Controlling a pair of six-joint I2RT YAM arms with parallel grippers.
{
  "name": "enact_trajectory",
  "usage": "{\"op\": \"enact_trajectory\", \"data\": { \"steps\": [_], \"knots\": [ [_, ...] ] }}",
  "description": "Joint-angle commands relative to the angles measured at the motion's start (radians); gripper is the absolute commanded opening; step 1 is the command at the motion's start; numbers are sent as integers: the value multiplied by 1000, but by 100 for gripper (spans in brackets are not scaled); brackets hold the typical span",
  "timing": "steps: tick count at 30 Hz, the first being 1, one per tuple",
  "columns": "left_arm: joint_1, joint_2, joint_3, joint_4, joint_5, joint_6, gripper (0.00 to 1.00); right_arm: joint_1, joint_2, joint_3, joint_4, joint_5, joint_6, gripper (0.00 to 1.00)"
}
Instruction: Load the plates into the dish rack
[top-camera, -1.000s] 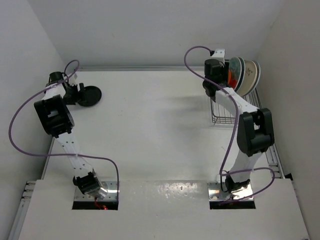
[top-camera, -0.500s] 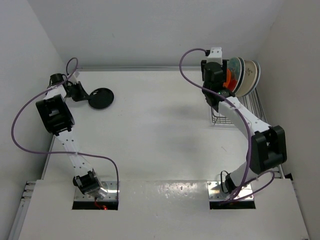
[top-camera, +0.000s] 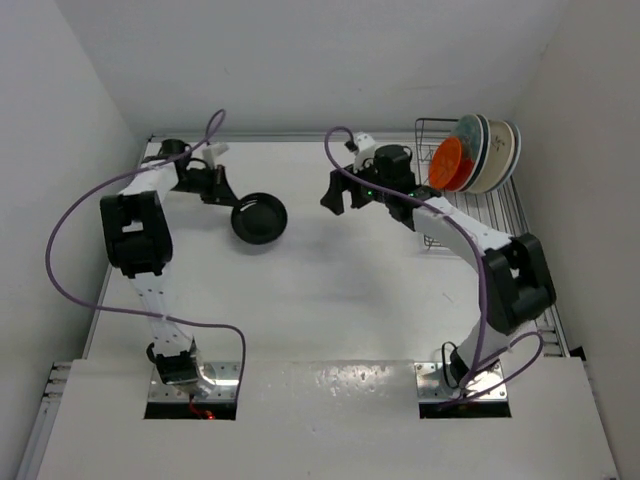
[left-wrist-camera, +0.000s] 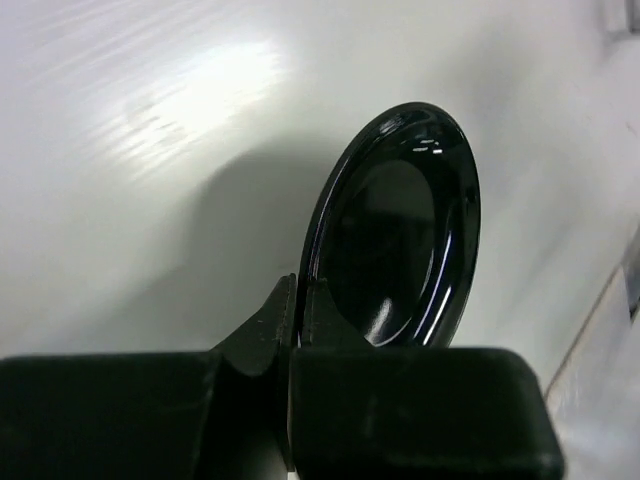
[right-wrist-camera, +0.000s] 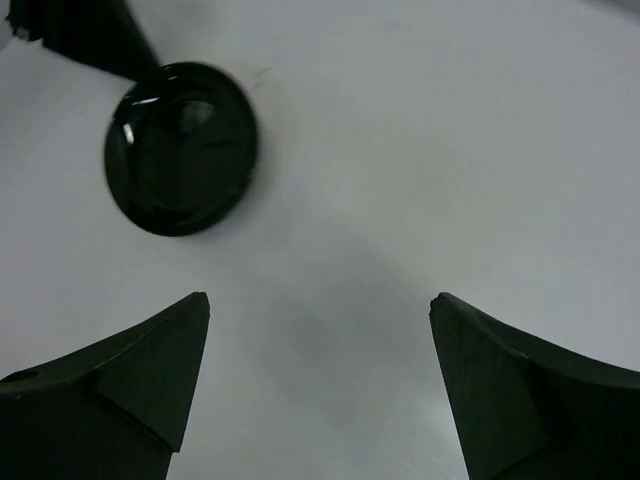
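My left gripper (top-camera: 231, 199) is shut on the rim of the small black plate (top-camera: 259, 218), which hangs tilted above the table left of centre. In the left wrist view its fingertips (left-wrist-camera: 298, 296) pinch the black plate (left-wrist-camera: 398, 250) at its near edge. A little to the right, over the table's middle, my right gripper (top-camera: 338, 199) is open and holds nothing. From the right wrist, that gripper (right-wrist-camera: 320, 300) faces bare table with the black plate (right-wrist-camera: 182, 148) ahead on the left. The dish rack (top-camera: 436, 238) stands at the back right. An orange plate (top-camera: 450, 163) and several pale plates (top-camera: 492, 150) stand on edge in it.
White walls close the table at the back and on both sides. A purple cable loops over each arm. The right arm's forearm lies in front of the rack's left side.
The left gripper shut on the black plate, lifted it and carried it right toward the centre. The right gripper opened, left the orange plate in the rack and swung left.
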Motion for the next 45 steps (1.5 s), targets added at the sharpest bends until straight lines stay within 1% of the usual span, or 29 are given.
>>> {"op": "enact_trajectory", "data": {
  "steps": [1,4,5,6,9,12,13,15,16,18,19,21,22,23,24,25,26,27,28,29,30,31,32,33,35,37,41,42,45],
  "knots": [
    [-109,-172,-28,-84,88,122,0,16,122,19,69,-319,167,91],
    [-187,-227,-42,-139,88,163,0,31,217,39,84,-393,219,91],
    [-204,-238,-42,-162,88,182,0,34,222,32,95,-425,236,91],
    [-222,-251,-33,-194,88,197,0,37,227,24,156,-436,257,90],
    [-275,-293,-32,-204,77,216,0,56,211,-51,237,-474,302,87],
    [-296,-309,-32,-213,100,216,0,73,193,-99,305,-490,348,73],
    [-307,-318,-32,-222,100,226,0,73,191,-109,346,-493,395,65],
    [-316,-327,-32,-222,109,226,0,79,184,-160,435,-504,435,57],
    [-316,-327,-32,-222,110,226,0,79,179,-171,458,-496,481,37],
    [-316,-327,-32,-222,119,226,0,85,178,-192,509,-495,509,11],
    [-316,-327,-23,-222,119,217,0,86,165,-200,520,-481,517,3],
    [-316,-327,3,-222,84,198,0,85,150,-227,540,-467,529,0],
    [-316,-327,15,-222,38,187,22,85,98,-243,546,-402,514,0],
    [-316,-327,44,-222,7,173,37,82,78,-250,526,-371,492,0],
    [-316,-327,59,-222,-25,161,50,76,60,-258,481,-305,480,0],
    [-307,-318,75,-222,-57,141,70,64,-9,-255,451,-268,462,0],
    [-296,-318,89,-222,-129,127,83,56,-31,-251,421,-140,416,0],
    [-287,-318,121,-222,-174,110,91,51,-52,-216,302,-87,397,0],
    [-266,-318,135,-199,-224,64,99,25,-115,-197,252,-27,361,0],
    [-249,-339,144,-181,-330,33,99,14,-134,-176,206,177,340,0],
    [-231,-340,159,-140,-387,4,99,2,-173,-113,84,235,308,0],
    [-191,-353,159,-123,-439,-40,99,-39,-186,-100,63,299,270,0],
    [-174,-353,168,-107,-490,-53,99,-53,-194,-80,45,458,250,0],
    [-160,-369,168,-84,-577,-53,99,-80,-215,-71,50,513,197,0],
    [-118,-384,143,-60,-643,-53,99,-124,-214,-48,69,719,159,0],
    [-97,-396,104,-47,-656,-62,99,-176,-160,13,103,868,60,0],
    [-63,-386,63,-47,-665,-53,99,-237,17,137,158,1066,-103,0],
    [-51,-375,63,-47,-665,-53,99,-240,71,171,203,1091,-136,0],
    [-22,-349,63,-47,-642,-62,99,-259,183,258,227,1144,-169,0]
  ]
}}
